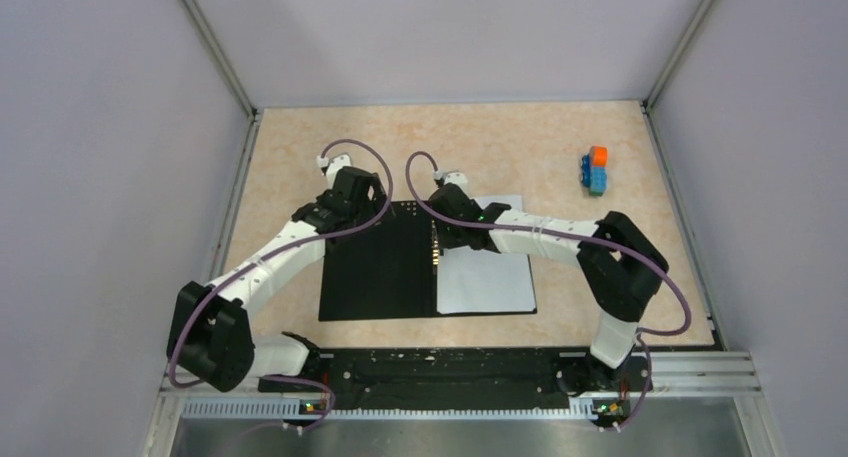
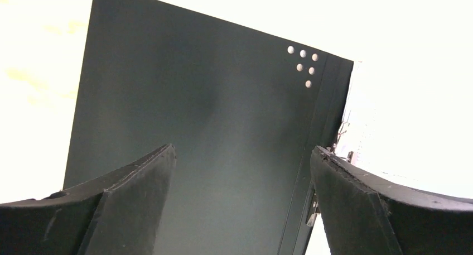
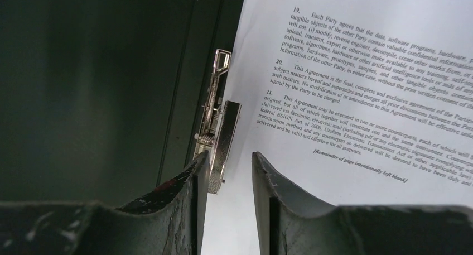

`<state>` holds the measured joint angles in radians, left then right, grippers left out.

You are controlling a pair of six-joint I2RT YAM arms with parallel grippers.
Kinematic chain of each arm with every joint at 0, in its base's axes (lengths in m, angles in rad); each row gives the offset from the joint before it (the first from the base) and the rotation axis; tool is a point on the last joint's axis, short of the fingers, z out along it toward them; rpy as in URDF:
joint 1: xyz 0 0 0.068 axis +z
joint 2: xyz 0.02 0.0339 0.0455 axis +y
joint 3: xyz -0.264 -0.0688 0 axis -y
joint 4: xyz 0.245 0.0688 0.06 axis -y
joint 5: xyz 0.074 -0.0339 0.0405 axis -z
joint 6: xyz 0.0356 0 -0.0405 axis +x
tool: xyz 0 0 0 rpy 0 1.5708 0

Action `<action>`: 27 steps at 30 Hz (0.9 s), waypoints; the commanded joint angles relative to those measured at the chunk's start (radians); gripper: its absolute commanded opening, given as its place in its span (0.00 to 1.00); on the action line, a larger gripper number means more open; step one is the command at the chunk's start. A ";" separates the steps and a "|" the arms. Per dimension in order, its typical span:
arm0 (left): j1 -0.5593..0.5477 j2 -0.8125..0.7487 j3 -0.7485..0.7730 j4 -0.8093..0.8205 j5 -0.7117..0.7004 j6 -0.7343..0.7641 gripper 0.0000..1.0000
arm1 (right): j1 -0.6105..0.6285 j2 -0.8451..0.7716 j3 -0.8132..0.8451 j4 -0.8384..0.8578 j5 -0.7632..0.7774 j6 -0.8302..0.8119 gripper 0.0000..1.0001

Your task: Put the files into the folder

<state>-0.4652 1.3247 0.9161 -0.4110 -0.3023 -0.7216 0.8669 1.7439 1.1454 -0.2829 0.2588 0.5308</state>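
Left claw: released, fingers wide apart, nothing between them. It hovers over the left inner panel of the folder, which lies open and flat on the counter. That panel is bare black, with only a small cluster of pale dots near its corner by the spine.

Right claw: fingers drawn close with a narrow gap, not clenched on anything visible; white paper shows through the gap. It sits at the spine, right over the metal clip. The clip's lower end is just beside the left finger; contact can't be told.

The files are inside the folder, lying flat on the right inner panel, printed side up, with their left edge against the clip. The top sheet shows numbered text paragraphs. How many sheets are stacked can't be told. A thin black margin of folder shows along the paper's right and near edges.

An orange-and-blue block stack stands on the counter, far right, well apart from the folder.
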 commanded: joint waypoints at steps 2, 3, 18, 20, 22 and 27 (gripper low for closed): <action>0.020 -0.090 -0.050 -0.021 0.028 0.016 0.96 | 0.023 0.068 0.076 -0.006 0.038 0.043 0.32; 0.024 -0.101 -0.058 -0.020 0.031 0.013 0.96 | 0.024 0.074 0.077 -0.002 0.035 0.046 0.30; 0.032 -0.108 -0.076 -0.013 0.040 0.002 0.96 | 0.043 0.103 0.048 0.024 0.002 0.070 0.20; 0.033 -0.106 -0.078 -0.011 0.042 0.001 0.96 | 0.041 0.106 0.046 0.028 -0.002 0.069 0.16; 0.033 -0.102 -0.078 -0.009 0.047 0.002 0.96 | 0.041 0.108 0.048 0.027 0.000 0.067 0.12; 0.032 -0.092 -0.079 -0.006 0.070 0.003 0.96 | 0.011 0.099 0.032 0.025 -0.009 0.051 0.07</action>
<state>-0.4370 1.2369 0.8471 -0.4385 -0.2501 -0.7155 0.8894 1.8397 1.1801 -0.2756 0.2604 0.5938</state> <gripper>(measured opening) 0.962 0.108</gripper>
